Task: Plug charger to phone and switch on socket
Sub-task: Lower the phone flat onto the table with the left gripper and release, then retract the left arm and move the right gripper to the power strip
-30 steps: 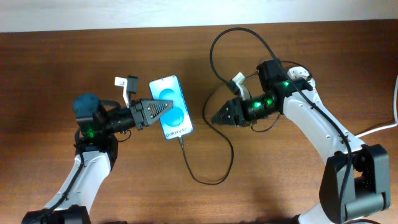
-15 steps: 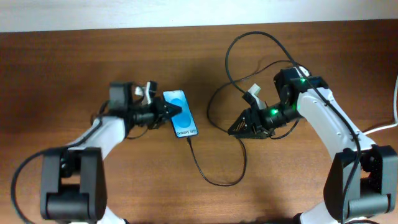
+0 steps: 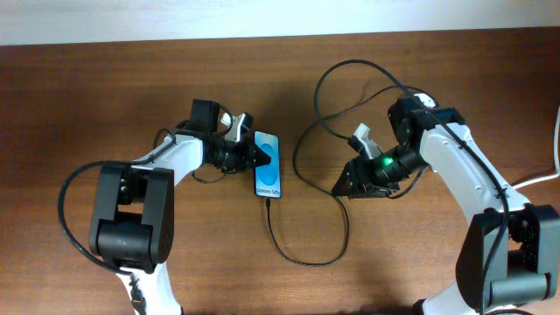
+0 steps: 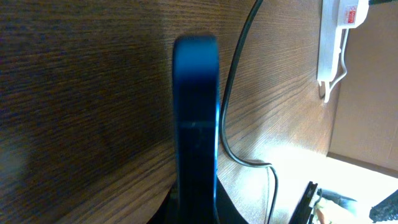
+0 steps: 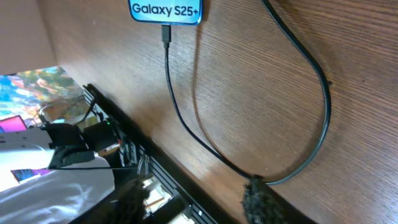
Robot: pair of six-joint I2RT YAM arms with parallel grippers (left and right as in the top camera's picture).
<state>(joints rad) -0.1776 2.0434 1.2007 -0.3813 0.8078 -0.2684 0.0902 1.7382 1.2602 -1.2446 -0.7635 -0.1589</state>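
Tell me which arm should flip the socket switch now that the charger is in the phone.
Right, probably. The left gripper is clamped on the phone, while the socket lies beyond it, toward the right arm. The right gripper would first have to release the charger cable.

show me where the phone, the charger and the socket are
phone (image 3: pixel 269 175), overhead view, on the lower part of its blue screen
charger (image 5: pixel 165 34), right wrist view, on its connector at the phone's bottom edge
socket (image 4: pixel 333 37), left wrist view, on its white body
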